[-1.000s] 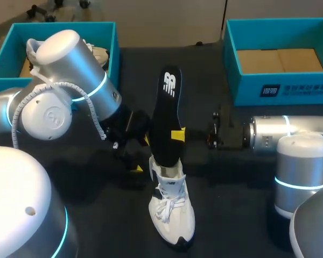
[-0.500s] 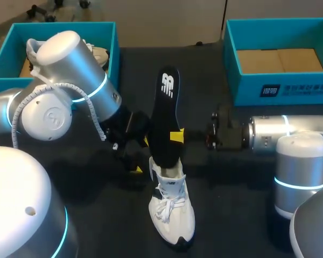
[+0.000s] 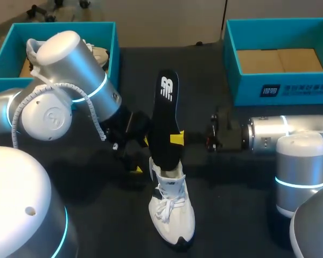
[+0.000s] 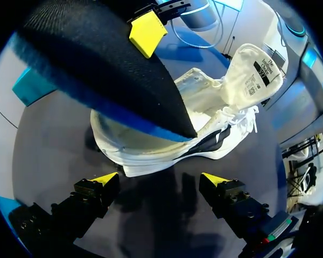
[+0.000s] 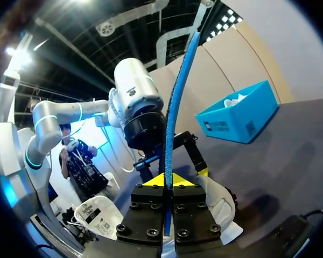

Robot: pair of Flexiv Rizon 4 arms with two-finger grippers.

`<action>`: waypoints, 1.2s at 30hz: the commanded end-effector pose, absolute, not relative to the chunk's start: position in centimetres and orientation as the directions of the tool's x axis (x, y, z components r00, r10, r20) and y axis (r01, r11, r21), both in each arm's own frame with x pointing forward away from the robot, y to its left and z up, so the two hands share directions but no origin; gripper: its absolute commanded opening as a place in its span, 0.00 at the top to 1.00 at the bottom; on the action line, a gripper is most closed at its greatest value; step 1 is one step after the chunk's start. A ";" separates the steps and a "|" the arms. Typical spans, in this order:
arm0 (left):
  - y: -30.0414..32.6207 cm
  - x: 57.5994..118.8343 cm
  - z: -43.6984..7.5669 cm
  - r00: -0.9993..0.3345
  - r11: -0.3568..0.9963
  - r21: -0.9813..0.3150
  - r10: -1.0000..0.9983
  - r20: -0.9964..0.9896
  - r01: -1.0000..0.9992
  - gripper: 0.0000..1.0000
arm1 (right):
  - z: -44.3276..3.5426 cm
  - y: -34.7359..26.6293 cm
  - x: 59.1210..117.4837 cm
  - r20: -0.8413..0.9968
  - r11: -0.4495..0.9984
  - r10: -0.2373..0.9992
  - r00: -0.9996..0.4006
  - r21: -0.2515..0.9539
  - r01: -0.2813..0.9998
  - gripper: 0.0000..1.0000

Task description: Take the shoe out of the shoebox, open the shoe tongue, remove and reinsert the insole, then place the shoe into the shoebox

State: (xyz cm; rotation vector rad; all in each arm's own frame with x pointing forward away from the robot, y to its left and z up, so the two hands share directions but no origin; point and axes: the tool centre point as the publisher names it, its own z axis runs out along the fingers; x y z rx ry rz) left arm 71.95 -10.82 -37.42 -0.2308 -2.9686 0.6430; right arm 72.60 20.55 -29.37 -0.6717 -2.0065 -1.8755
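Note:
A white shoe (image 3: 171,212) lies on the black table, toe toward the front edge. A black insole (image 3: 166,115) stands upright with its lower end inside the shoe's opening. My right gripper (image 3: 177,138) is shut on the insole's edge, seen as a thin blue line (image 5: 175,102) rising between its fingers (image 5: 166,181). My left gripper (image 3: 141,155) stands open just left of the shoe's heel. From the left wrist, the shoe (image 4: 204,123) lies ahead of the open left gripper (image 4: 159,180), untouched, with the insole (image 4: 97,59) above it. The tongue (image 4: 253,70) is pulled out.
A teal shoebox (image 3: 114,48) at the back left holds another shoe. A second teal shoebox (image 3: 280,88) with a cardboard floor sits at the back right. The left arm's big joints crowd the table's left side.
The right arm has edged a little to the left, and the insole's top has shifted slightly left and down. The left arm and the shoe have stayed put.

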 end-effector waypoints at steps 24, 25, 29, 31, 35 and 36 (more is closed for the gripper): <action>-10.8 71.9 -37.4 -0.984 0.901 -0.415 0.166 0.059 0.127 0.00 | -30.3 20.5 72.6 0.544 0.087 0.085 -0.835 0.830 0.550 1.00; -10.8 71.9 -37.4 -0.984 0.901 -0.415 0.166 0.059 0.127 0.00 | -30.3 20.4 72.6 0.545 0.087 0.085 -0.834 0.830 0.551 1.00; -10.8 71.9 -37.4 -0.984 0.901 -0.415 0.166 0.059 0.127 0.00 | -30.7 20.3 72.4 0.547 0.088 0.086 -0.832 0.828 0.554 1.00; -10.8 71.9 -37.4 -0.984 0.901 -0.415 0.166 0.059 0.127 0.00 | -30.9 20.2 72.3 0.550 0.087 0.084 -0.831 0.827 0.556 1.00; -10.8 71.9 -37.4 -0.984 0.901 -0.415 0.166 0.059 0.127 0.00 | -31.0 20.1 72.0 0.552 0.084 0.082 -0.830 0.826 0.558 1.00; -10.8 71.9 -37.4 -0.984 0.901 -0.415 0.166 0.059 0.127 0.00 | -31.0 20.1 71.9 0.552 0.083 0.081 -0.830 0.826 0.558 1.00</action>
